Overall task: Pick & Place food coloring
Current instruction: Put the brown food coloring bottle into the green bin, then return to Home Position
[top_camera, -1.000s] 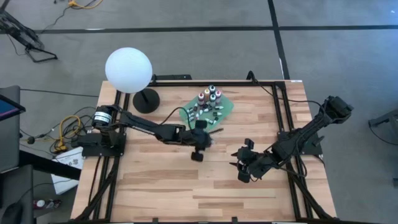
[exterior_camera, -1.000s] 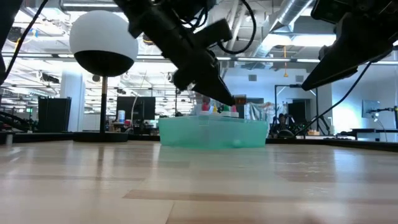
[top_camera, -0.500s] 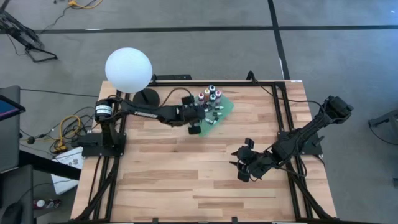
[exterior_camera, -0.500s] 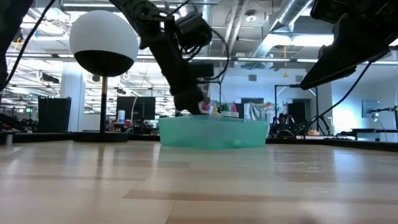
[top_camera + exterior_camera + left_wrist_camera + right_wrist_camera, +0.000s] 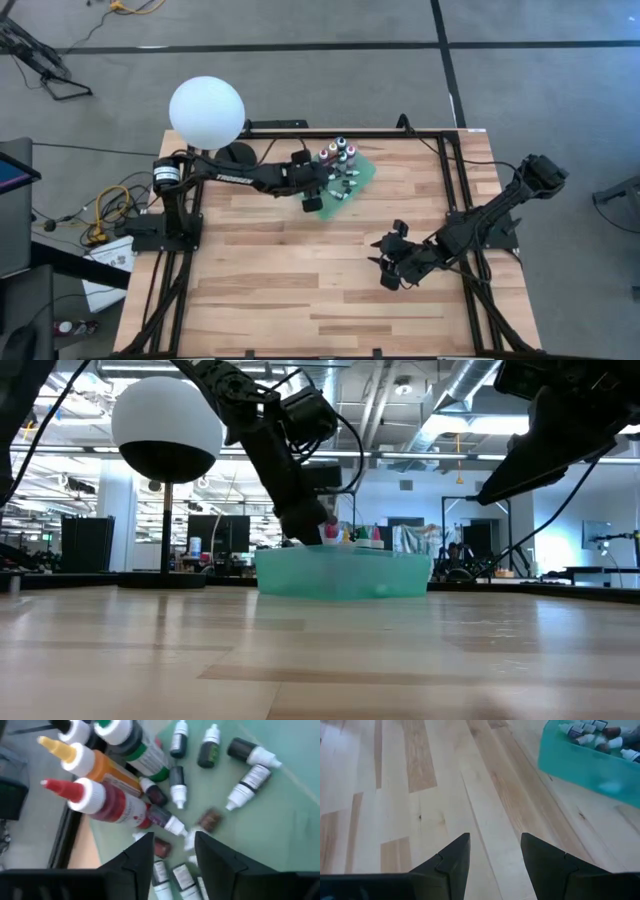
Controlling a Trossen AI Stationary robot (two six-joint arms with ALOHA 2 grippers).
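Several food coloring bottles (image 5: pixel 175 785) lie in the green tray (image 5: pixel 365 175) at the bench's far edge, and I open the left claw (image 5: pixel 172 857) above them to let go of one vial, while the open right claw (image 5: pixel 495 862) waits over bare wood.

Table (image 5: pixel 300 290): tray (image 5: pixel 367 172) sat at the far edge, about mid-width. Food coloring (image 5: pixel 336 170) lay in the tray; upright bottles (image 5: pixel 107 800) stood toward its far side, small vials (image 5: pixel 240 795) lay on their sides nearer. Lamp (image 5: pixel 207 113) stood at the far left corner, left of the tray. My left gripper (image 5: pixel 312 200) hung at the tray's left edge, over the lying vials. My right gripper (image 5: pixel 388 268) waited over bare boards at right, near of the tray and well apart from it.
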